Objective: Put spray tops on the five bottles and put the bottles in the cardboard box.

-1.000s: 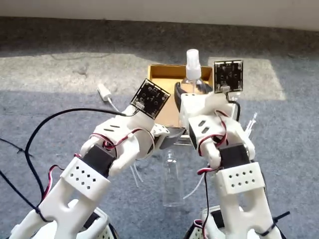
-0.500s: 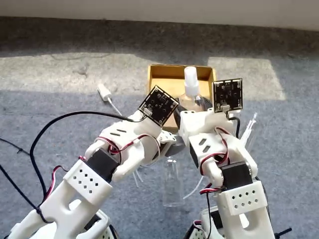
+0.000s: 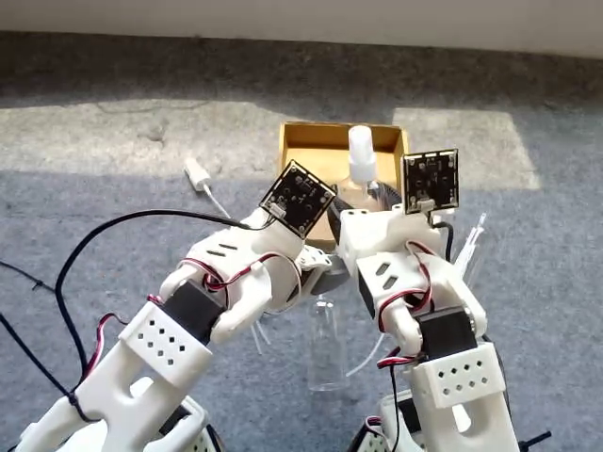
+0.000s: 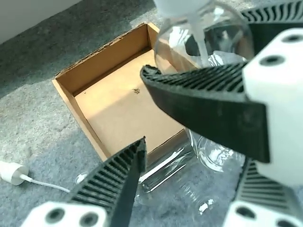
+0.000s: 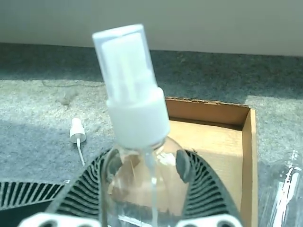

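My right gripper (image 3: 363, 196) (image 5: 142, 179) is shut on a clear bottle (image 3: 362, 179) (image 5: 137, 184) that carries a white spray top (image 5: 130, 80). It holds the bottle upright over the near edge of the cardboard box (image 3: 311, 151) (image 5: 218, 137). My left gripper (image 3: 320, 268) (image 4: 189, 161) stands open just beside and below the right gripper, with nothing between its fingers. In the left wrist view the held bottle (image 4: 203, 33) shows above a black finger (image 4: 203, 99) of the right gripper. A bare clear bottle (image 3: 327, 344) (image 4: 175, 175) lies on the carpet between the arms.
A loose spray top (image 3: 196, 174) (image 5: 77, 131) (image 4: 12, 172) with its tube lies on the grey carpet left of the box. Another clear bottle (image 3: 471, 247) (image 5: 284, 189) lies right of the right arm. A black cable (image 3: 113, 226) loops at the left.
The right arm has drawn the capped bottle back and lower, toward the box's near edge. The left arm has shifted only a little. Little has changed in the last half second.
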You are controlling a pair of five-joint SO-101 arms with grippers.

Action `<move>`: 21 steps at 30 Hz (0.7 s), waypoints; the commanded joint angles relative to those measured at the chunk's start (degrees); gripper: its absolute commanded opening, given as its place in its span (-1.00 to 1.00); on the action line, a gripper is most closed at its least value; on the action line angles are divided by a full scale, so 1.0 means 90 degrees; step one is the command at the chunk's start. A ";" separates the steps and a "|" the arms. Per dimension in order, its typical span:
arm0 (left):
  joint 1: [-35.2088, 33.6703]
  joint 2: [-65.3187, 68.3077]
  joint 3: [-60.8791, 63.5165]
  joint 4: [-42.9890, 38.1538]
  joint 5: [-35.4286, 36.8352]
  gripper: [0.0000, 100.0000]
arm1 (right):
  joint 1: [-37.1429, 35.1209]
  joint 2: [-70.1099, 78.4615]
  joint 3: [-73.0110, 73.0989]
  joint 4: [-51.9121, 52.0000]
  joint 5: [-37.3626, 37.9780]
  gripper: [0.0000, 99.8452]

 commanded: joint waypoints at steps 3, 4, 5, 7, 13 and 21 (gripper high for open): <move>-0.0269 0.0005 0.0024 -0.0254 0.0020 -0.40 | -0.0132 -0.0151 -0.0034 0.0093 -0.0039 -0.99; -0.0337 0.0005 0.0132 -0.0391 0.0020 -0.40 | -0.0132 -0.0151 -0.0034 0.0093 -0.0039 -0.99; -0.0376 0.0005 0.0230 -0.0567 0.0020 -0.40 | -0.0132 -0.0151 -0.0034 0.0093 -0.0039 -0.99; -0.0396 0.0005 0.0425 -0.0801 0.0020 -0.40 | -0.0132 -0.0151 -0.0034 0.0093 -0.0039 -0.99; -0.0415 -0.0005 0.0474 -0.0850 0.0020 -0.40 | -0.0132 -0.0142 -0.0034 0.0093 -0.0039 -0.99; -0.0161 -0.0073 0.0523 -0.0742 0.0029 -0.40 | 0.0269 -0.0005 -0.0034 -0.0884 0.0400 -0.99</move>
